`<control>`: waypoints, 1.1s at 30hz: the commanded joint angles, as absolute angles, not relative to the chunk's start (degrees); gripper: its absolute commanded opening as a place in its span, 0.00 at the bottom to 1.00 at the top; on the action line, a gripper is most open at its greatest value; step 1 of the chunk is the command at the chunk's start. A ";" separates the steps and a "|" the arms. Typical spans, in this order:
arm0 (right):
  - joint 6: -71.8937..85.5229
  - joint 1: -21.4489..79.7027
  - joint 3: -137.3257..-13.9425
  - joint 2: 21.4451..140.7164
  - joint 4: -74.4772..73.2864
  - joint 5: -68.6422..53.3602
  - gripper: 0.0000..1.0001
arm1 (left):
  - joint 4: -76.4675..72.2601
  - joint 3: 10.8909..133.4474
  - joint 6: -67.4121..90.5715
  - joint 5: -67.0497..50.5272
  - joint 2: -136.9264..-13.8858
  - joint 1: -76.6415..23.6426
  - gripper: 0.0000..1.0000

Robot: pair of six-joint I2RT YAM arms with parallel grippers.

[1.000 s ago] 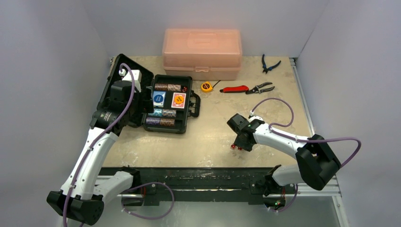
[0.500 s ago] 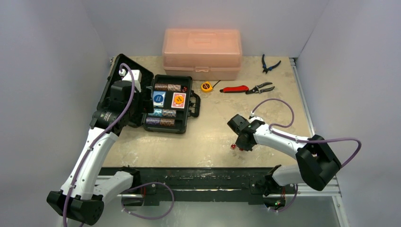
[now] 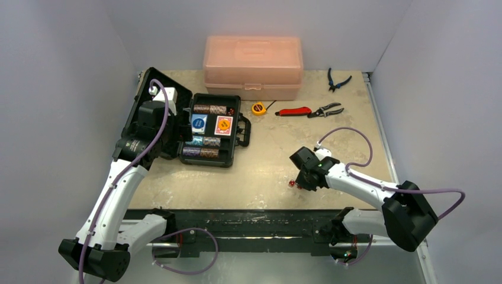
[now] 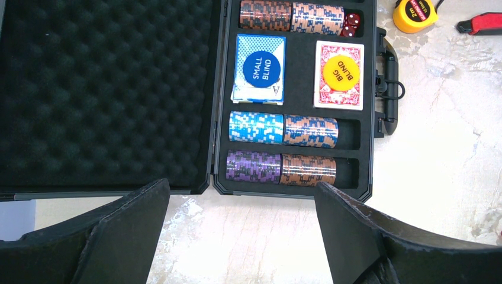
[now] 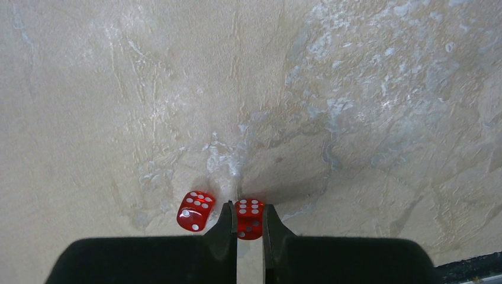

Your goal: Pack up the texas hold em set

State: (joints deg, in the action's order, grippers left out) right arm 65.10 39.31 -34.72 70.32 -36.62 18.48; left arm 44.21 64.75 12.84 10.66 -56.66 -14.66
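Right wrist view has the right gripper (image 5: 248, 208) at the lower middle of the frame, its jaws closed on one red die (image 5: 250, 222), which sits on or barely off the table (image 5: 367, 89). A second die (image 5: 195, 210) lies loose just left of it, near the left finger but seemingly not touching.

Against a second ago, the top view shows the right arm's elbow swung toward the lower right and the wrist drawn slightly toward the bottom edge. Two red specks lay free by the jaws then; one shows clear now. I judge the grasp made, with the carry to the case still ahead and the loose die needing another trip.

The black case (image 3: 232, 135) lies open at the upper left of the top view, well apart from the dice. The left gripper (image 4: 241, 190) hangs over its near edge as before, jaws spread wide and empty.

Both dice are small, hard, translucent red cubes with rounded corners and white pips, so likely slippery. The lid (image 4: 106, 89) is lined with dimpled black foam. Striped chip stacks (image 4: 283, 130) lie on their sides in foam slots. A blue disc (image 4: 260, 68) tops the blue deck (image 4: 240, 89) and a yellow disc (image 4: 342, 73) the red deck (image 4: 322, 97). More red dice (image 4: 351, 25) fill the upper right pocket. The table looks smooth, with a mottled beige, stone-like surface.
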 commanded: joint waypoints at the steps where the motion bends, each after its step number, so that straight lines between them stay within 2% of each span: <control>1: 64.61 39.28 -34.71 69.89 -35.54 18.29 0.00 | 42.36 64.70 12.49 10.28 -56.03 -14.85 0.92; 9: 64.04 39.22 -36.68 72.95 -37.49 19.30 0.00 | 42.38 64.71 12.54 10.02 -56.16 -14.81 0.92; 33: 65.13 39.23 -47.98 75.26 -49.96 33.88 0.00 | 42.31 64.77 12.54 9.76 -56.16 -14.85 0.92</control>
